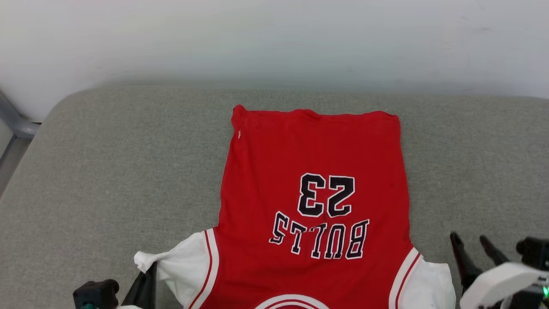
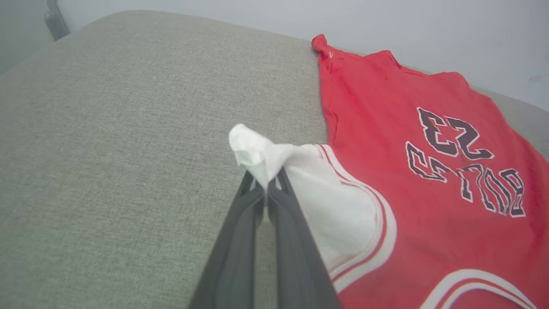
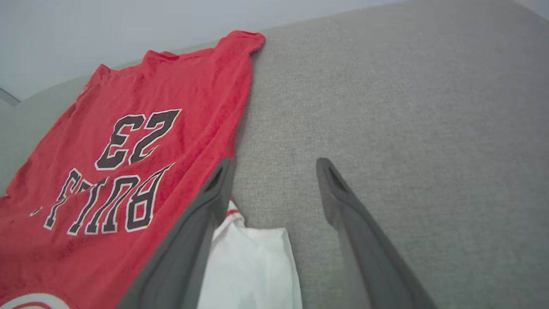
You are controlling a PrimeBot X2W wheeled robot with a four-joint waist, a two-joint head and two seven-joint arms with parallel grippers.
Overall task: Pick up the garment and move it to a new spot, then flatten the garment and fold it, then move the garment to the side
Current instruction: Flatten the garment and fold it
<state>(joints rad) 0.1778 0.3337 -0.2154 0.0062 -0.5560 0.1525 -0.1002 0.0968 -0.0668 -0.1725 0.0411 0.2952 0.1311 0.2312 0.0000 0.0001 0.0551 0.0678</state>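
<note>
As it lies now, garment (image 1: 313, 163): spread front-up on the grey cushion (image 1: 107, 171); hem (image 1: 313, 113) toward the wall (image 1: 257, 43), collar at the near edge of the head view; lettering (image 1: 319, 238) reads upside down from there
left gripper (image 2: 266, 182): closed on the tip of the left-side sleeve (image 2: 343, 206); white cloth bunches up and out past the fingertips
right gripper (image 3: 275, 165): jaws wide apart, nothing between them; one finger sits over the edge of the right-side sleeve (image 3: 253, 266), the other over bare cushion; height above the cloth can't be told
step, my read: flattening; body is mostly smooth, sleeves not yet
risk 1: one-sided pull; only the left gripper has cloth, so any tug would likely skew the whole garment leftward
risk 2: thin pinch; it holds just the sleeve tip, which could slip out under load
risk 3: hem corner (image 1: 238, 115) is slightly bunched; folding over it could lock in a crease
risk 4: right sleeve lies slack; a closing finger could shove it under the body rather than catch it
risk 5: collar end runs out of view; can't tell whether it overhangs the cushion, and if so it may drag
</note>
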